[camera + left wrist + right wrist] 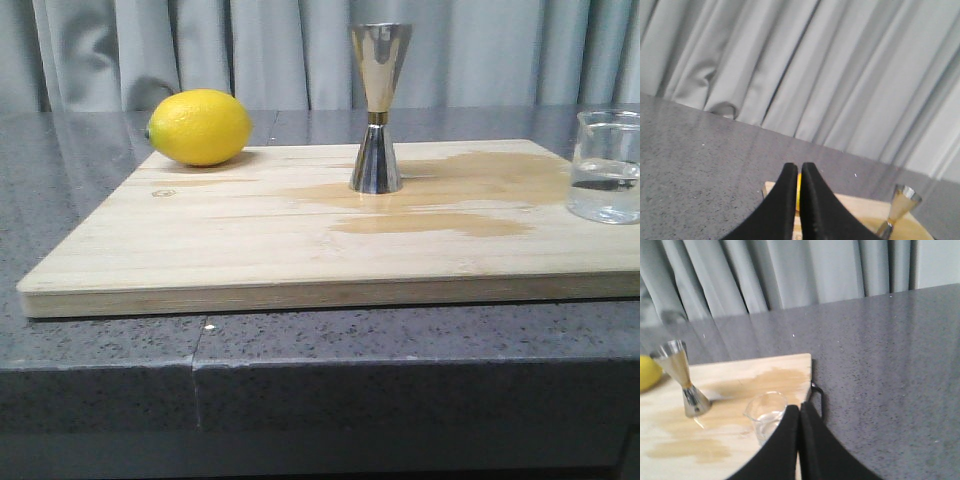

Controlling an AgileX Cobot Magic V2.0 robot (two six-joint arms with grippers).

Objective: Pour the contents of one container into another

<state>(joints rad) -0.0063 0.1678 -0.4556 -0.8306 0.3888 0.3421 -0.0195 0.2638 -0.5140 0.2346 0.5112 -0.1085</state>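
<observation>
Nothing is held yet: the right gripper [799, 412] hangs above the board's [200, 250] right edge with its fingers pressed together and empty, and the left gripper [800, 172] is likewise closed on nothing, raised short of the board's near left side. The step in hand looks like the reach for the beaker [606, 166], so the right fingers must first spread wider than the glass, then come in level around its wall below the rim and squeeze gently, since the liquid in its lower part will slosh if jerked. The beaker stands upright at the right edge, mouth up, its axis vertical; from the right wrist it sits just beside the fingertips. Farther in, near the board's middle toward the far edge, the jigger [378, 108] stands upright too, open cone upward, on a damp stain [450, 195], well apart from the beaker. A lemon [200, 127] rests at the far left corner.
</observation>
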